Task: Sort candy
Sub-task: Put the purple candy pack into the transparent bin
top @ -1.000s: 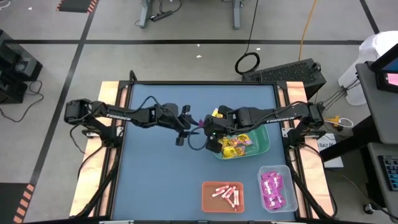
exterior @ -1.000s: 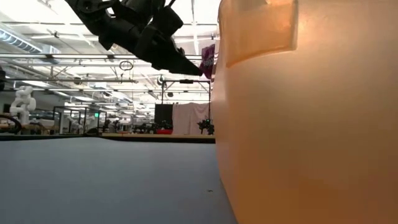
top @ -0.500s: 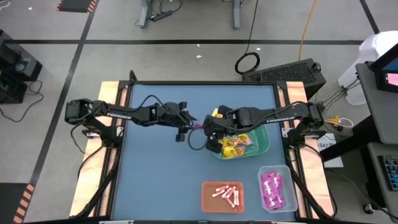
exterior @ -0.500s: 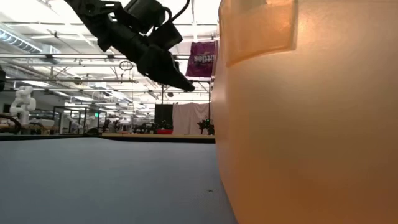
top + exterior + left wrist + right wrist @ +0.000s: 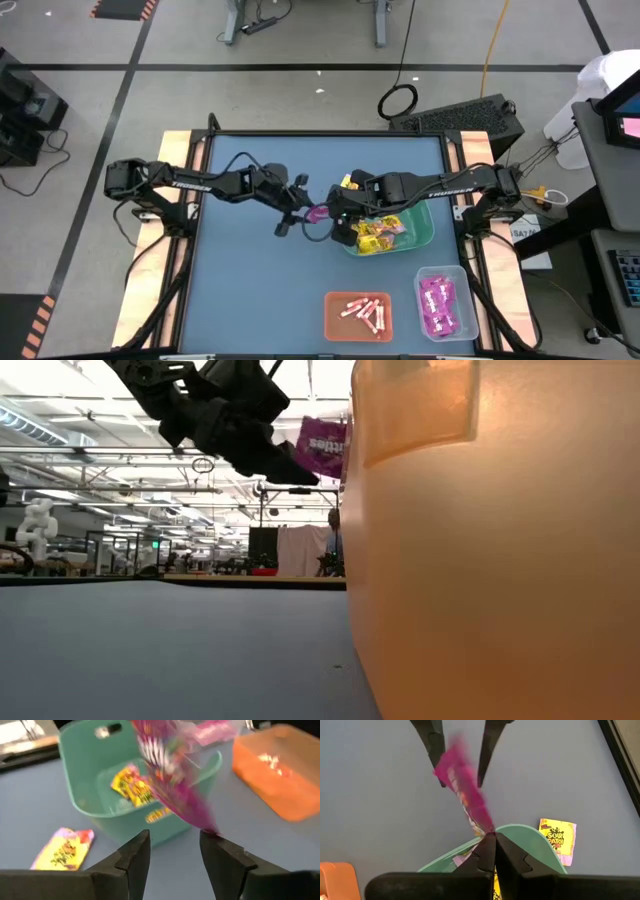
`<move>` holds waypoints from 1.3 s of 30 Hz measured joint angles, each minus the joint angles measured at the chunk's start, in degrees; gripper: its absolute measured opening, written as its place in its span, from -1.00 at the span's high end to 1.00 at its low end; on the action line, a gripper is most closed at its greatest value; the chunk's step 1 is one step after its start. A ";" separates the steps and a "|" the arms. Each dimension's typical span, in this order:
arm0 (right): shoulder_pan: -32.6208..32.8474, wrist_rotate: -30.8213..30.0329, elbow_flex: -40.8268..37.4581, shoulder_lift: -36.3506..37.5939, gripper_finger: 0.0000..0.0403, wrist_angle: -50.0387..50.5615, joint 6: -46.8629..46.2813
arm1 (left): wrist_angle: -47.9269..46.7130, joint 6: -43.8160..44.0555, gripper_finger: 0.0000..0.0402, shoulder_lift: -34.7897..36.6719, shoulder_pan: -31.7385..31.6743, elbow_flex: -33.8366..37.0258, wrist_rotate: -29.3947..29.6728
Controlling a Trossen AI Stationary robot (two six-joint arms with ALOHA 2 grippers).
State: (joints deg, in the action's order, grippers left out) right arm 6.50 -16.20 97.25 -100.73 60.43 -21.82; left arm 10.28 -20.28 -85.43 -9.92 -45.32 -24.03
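The worktop (image 5: 250, 260) carries 3 bins, and the green bin (image 5: 418, 232) is the landmark here. It holds a heap of yellow packets (image 5: 378, 233). Toward the camera-near edge from it sit the orange bin (image 5: 358, 313) with pink-white sticks (image 5: 365, 311) and the clear bin (image 5: 444, 302) with magenta packets (image 5: 436, 305). 1 more yellow packet (image 5: 558, 838) lies on the worktop just outside the green bin's rim.

The right gripper (image 5: 490, 845) hangs over the green bin's left rim, its jaws fully closed on one end of a magenta packet (image 5: 465, 795) held in the air. The left gripper (image 5: 172, 852) has its jaws partly open just left of the green bin, one on each side of the packet's free end. Whether they touch it I cannot tell; they do not look clamped.

The main risk, as I judge it, is a failed handover. If the right jaws let go before the left ones close, the magenta packet would fall onto the worktop or back among the yellow ones. The packet looks limp and blurred, so it may swing out of the gap. If both grip and pull apart, the wrapper could tear.
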 joint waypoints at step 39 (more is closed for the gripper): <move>1.25 -0.72 0.00 0.00 0.95 1.03 -6.72 | 3.83 0.06 0.98 0.02 1.39 0.02 3.78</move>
State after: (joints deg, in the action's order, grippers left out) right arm 7.75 -16.92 97.25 -100.73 61.46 -28.55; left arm 14.11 -20.23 -85.41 -8.53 -45.30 -20.24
